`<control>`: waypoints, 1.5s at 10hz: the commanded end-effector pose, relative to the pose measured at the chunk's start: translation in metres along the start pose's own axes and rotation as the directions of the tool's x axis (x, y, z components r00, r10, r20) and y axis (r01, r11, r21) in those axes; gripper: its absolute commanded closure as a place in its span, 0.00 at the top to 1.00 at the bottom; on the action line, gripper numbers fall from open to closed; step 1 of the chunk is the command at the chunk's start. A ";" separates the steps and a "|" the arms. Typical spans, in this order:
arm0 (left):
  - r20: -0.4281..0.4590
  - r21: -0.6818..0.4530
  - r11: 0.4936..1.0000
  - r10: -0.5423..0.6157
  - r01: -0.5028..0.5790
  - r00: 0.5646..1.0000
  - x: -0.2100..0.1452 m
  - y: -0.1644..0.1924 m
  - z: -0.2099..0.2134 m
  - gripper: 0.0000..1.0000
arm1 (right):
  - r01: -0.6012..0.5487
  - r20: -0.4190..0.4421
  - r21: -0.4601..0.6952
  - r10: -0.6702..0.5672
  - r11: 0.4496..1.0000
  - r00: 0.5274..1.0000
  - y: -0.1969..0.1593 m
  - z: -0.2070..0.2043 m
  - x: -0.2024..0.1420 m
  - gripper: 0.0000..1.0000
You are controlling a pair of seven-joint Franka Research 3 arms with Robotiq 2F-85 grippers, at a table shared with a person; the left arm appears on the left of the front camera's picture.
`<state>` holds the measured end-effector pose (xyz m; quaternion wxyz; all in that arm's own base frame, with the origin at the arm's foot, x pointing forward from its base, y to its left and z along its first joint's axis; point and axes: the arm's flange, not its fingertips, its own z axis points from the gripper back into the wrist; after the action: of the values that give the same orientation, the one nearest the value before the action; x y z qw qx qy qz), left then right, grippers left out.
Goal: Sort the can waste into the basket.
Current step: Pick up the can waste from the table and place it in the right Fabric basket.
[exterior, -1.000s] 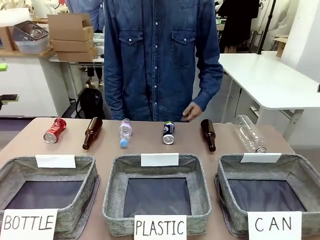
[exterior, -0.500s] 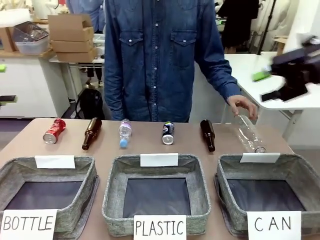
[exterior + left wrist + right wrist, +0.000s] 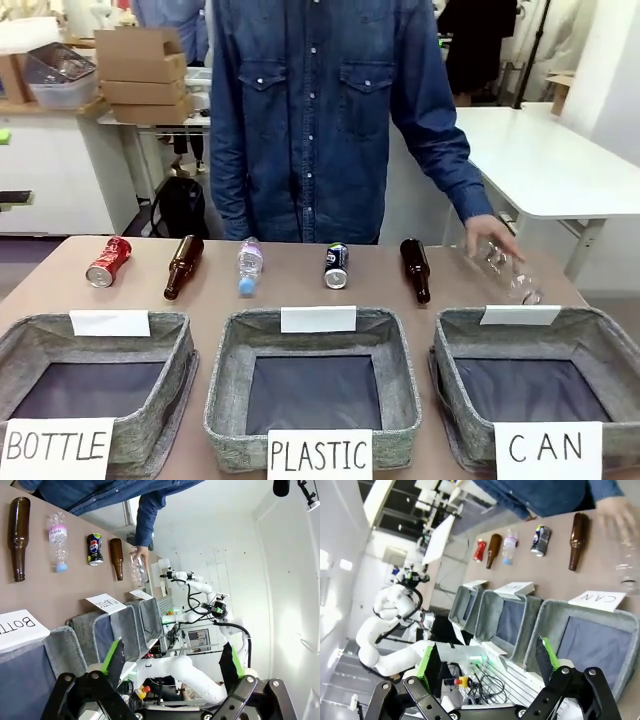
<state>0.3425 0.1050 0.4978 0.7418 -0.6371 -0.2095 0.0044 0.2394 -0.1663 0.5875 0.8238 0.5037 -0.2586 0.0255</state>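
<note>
Red can (image 3: 108, 261) lies at the left end of the counter (image 3: 300, 292), and the dark blue can (image 3: 337, 265) near the middle, both behind the baskets. The CAN basket (image 3: 600, 323) sits front right. A person's hand (image 3: 490, 238) touches a clear plastic bottle (image 3: 508, 270). In the left wrist view, the left gripper (image 3: 172, 662) hangs released, grasping nothing. In the right wrist view, the right gripper (image 3: 486, 661) is likewise spread wide and empty.

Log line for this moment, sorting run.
red can, dark can: on table | CAN basket: empty | left pincer: open | right pincer: open | hand: at clear bottle
</note>
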 end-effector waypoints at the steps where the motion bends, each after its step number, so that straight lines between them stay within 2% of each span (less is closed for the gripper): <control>1: -0.002 -0.018 1.000 -0.023 0.023 1.000 0.000 -0.001 0.000 1.00 | -0.023 -0.029 -0.041 0.022 0.999 0.999 -0.004 -0.031 0.007 1.00; 3: -0.002 -0.018 1.000 -0.023 0.023 1.000 0.000 -0.001 0.000 1.00 | -0.079 -0.106 -0.062 0.072 0.995 0.992 0.003 -0.080 0.036 1.00; 4: -0.002 -0.018 1.000 -0.023 0.023 1.000 0.000 -0.001 0.000 1.00 | -0.103 -0.148 -0.059 0.094 0.993 0.985 0.006 -0.090 0.046 1.00; 6: -0.002 -0.018 1.000 -0.023 0.023 1.000 0.000 -0.001 0.000 1.00 | -0.090 -0.109 -0.026 0.087 0.996 0.990 0.009 -0.065 0.039 1.00; 8: -0.002 -0.018 1.000 -0.023 0.023 1.000 0.000 -0.001 0.000 1.00 | -0.028 0.014 -0.083 0.029 0.996 0.999 -0.001 -0.025 0.009 1.00; 9: -0.002 -0.018 1.000 -0.023 0.023 1.000 0.000 -0.001 0.000 1.00 | -0.048 0.059 -0.082 0.053 0.996 0.997 -0.003 -0.018 -0.002 1.00; 10: -0.002 -0.018 1.000 -0.023 0.023 1.000 0.000 -0.001 0.000 1.00 | -0.072 0.067 -0.098 0.079 0.993 0.995 -0.001 -0.027 -0.002 1.00; 12: -0.002 -0.018 1.000 -0.023 0.023 1.000 0.000 -0.001 0.000 1.00 | -0.102 0.013 -0.145 0.105 0.984 0.994 0.005 -0.070 0.021 1.00; 14: -0.002 -0.018 1.000 -0.023 0.023 1.000 0.000 -0.001 0.000 1.00 | -0.166 -0.113 -0.098 0.155 0.981 0.981 0.011 -0.125 0.050 1.00; 15: -0.002 -0.018 1.000 -0.023 0.023 1.000 0.000 -0.001 0.000 1.00 | -0.167 -0.132 -0.102 0.153 0.981 0.979 0.013 -0.131 0.056 1.00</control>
<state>0.3427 0.1047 0.4973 0.7418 -0.6371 -0.2093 0.0030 0.3189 -0.0505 0.5706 0.8647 0.4295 -0.2444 0.0900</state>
